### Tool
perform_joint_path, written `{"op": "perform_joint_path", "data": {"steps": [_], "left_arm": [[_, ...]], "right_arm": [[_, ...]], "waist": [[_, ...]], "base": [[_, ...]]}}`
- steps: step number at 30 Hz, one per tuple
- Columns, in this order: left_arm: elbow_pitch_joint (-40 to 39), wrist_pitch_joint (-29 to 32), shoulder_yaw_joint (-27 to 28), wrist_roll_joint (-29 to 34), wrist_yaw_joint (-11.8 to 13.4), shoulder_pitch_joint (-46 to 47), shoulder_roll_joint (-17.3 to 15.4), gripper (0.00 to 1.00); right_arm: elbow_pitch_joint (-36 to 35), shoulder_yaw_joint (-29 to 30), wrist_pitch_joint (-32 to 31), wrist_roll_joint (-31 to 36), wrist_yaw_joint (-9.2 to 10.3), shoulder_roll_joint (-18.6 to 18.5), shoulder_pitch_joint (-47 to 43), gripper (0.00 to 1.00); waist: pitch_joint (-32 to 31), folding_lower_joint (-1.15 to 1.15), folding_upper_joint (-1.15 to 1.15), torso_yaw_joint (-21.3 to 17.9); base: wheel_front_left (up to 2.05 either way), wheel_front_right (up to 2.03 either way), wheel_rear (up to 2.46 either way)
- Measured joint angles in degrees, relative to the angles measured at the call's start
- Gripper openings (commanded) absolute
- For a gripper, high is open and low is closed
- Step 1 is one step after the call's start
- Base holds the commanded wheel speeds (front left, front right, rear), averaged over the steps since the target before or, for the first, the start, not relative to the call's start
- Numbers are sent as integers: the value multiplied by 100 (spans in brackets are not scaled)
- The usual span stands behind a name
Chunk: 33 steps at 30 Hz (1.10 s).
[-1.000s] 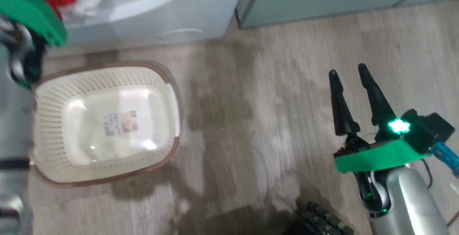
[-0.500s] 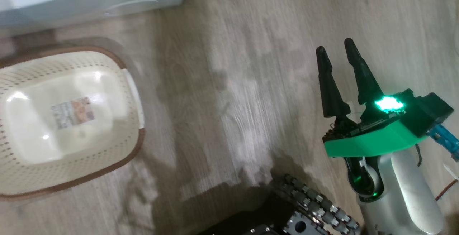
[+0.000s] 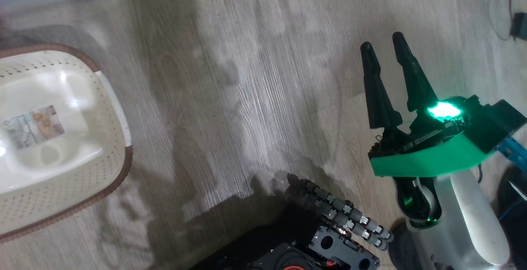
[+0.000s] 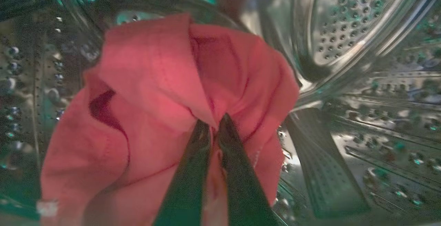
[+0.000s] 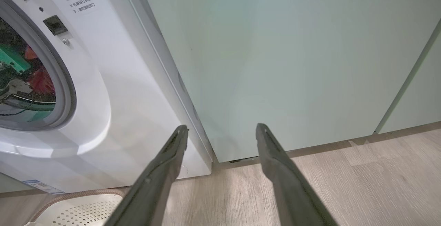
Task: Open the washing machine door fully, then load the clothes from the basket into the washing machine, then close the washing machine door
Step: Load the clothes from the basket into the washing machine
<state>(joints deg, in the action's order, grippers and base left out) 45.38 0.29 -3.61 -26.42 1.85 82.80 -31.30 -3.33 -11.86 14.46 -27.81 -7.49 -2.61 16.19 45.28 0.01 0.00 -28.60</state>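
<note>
In the left wrist view my left gripper (image 4: 213, 121) is shut on a red garment (image 4: 151, 81) of the clothes, held inside the perforated steel drum (image 4: 344, 19) of the washing machine. The cream basket (image 3: 108, 146) lies on the floor at the left of the head view, holding nothing but its label sticker. My right gripper (image 3: 382, 41) hovers open over bare floor well right of the basket. In the right wrist view that gripper (image 5: 222, 127) points at the washing machine (image 5: 113, 81) and cabinet, and red fabric shows behind the grey gasket (image 5: 67, 84). The washing machine door is out of view.
A pale green cabinet (image 5: 275, 47) stands right of the washer. My own dark wheeled base (image 3: 313, 237) sits at the bottom of the head view. A black plug with a thin cable (image 3: 519, 19) lies on the wooden floor at the far right.
The head camera has swung, so the basket and washer slid toward the picture's upper left and my left arm left that view. The right gripper stays open.
</note>
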Motion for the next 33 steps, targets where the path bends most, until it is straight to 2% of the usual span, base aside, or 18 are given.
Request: {"op": "perform_joint_path", "data": {"steps": [6,7,8,17,25,33], "left_arm": [[269,-352,-10,58,-21,36,-49,0],[332,-377,-4,46,-45,36,-41,41],[378,-399,-19,45,-49,36,-42,100],[402,-1117,-60,62,-71,-67,42,100],[231,-1407,-104,80,-8,-738,210,100],[-855,-1470,-77,140,258,-2020,537,100]], "right_arm": [[-10,-11,0,-43,0,2,7,100],[-10,-11,0,-43,0,2,8,100],[-10,-8,0,-43,0,2,8,100],[-7,73,0,12,0,3,15,100],[-4,232,1,113,0,3,13,100],[-4,420,1,313,0,3,-25,100]], "waist": [[110,-1,0,-67],[110,-1,0,-59],[108,-1,0,-48],[43,-1,0,84],[-140,-1,0,228],[-471,-1,0,502]], "base": [[0,0,0],[0,0,0],[0,0,0],[0,0,0],[0,0,0],[0,0,0]]}}
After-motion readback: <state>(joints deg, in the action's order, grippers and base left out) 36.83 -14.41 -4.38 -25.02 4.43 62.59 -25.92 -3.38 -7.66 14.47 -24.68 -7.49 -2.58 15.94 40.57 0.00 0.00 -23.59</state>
